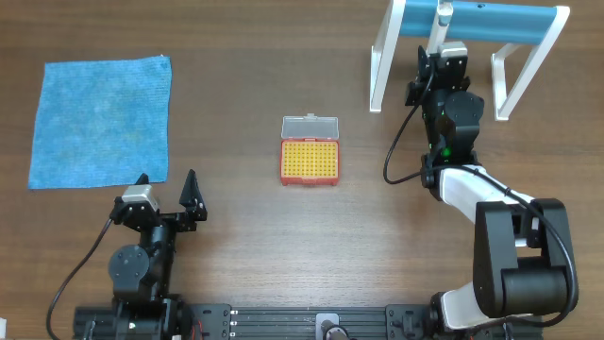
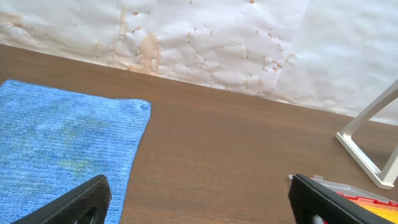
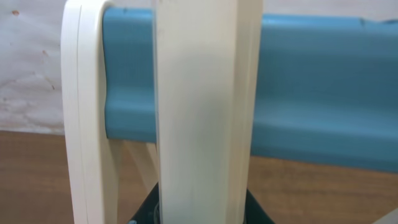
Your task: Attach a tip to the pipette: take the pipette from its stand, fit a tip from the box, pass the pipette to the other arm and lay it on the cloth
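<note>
Jaws of the right gripper (image 1: 440,47), nearly closed, sit right at the slim white plastic pipette (image 3: 199,106), hanging long axis upright on the blue-barred white stand (image 1: 500,21); the left gripper (image 1: 167,181) gapes wide, well apart, beside the blue woven cloth (image 1: 99,121).

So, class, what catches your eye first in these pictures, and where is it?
The orange tip box sits mid-table. A blue cloth lies flat far left, and far right the right arm is up against the white pipette on the blue-barred stand.
</note>
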